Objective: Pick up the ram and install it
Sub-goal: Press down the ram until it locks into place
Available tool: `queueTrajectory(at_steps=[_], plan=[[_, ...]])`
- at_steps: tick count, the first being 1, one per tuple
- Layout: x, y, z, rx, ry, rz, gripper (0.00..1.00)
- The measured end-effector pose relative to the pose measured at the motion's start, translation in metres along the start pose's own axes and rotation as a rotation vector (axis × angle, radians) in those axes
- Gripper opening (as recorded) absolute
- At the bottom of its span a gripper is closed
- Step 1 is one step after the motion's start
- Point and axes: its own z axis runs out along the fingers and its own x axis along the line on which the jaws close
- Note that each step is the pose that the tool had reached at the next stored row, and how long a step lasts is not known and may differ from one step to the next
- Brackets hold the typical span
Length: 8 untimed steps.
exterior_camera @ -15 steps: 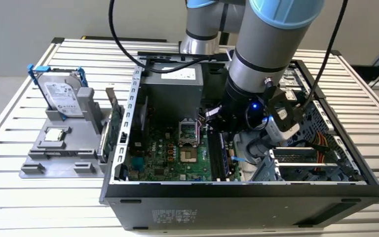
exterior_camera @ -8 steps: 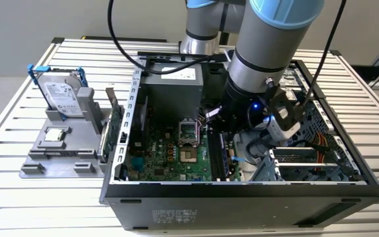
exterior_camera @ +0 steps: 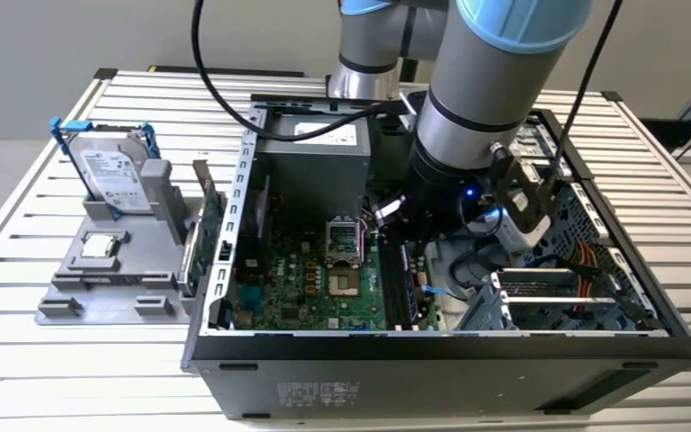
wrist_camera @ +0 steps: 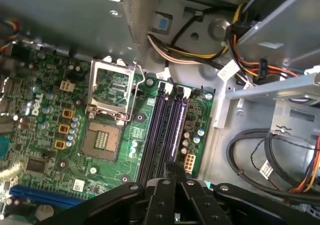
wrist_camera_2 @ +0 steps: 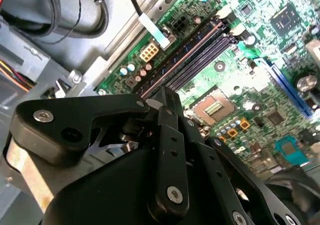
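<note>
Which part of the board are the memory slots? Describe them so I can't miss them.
Inside the open computer case, find the green motherboard and its square processor socket. Right beside that socket run the memory slots: a tight group of long, narrow, dark parallel channels, unlike the single bright blue slot on the socket's far side.

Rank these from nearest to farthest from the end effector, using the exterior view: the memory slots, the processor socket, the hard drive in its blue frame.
1. Memory slots: on the motherboard, right beside the end effector.
2. Processor socket: farther toward the exterior view's left, mid-board.
3. Hard drive: outside the computer case, standing in the grey holder at the exterior view's far left.
</note>
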Motion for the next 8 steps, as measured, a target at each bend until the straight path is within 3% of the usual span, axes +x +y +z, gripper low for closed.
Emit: queueTrajectory(at_steps=[8], plan=[[-0.0002,0.0012,0.0002,-0.0035,0.0102,-0.129,0.00]])
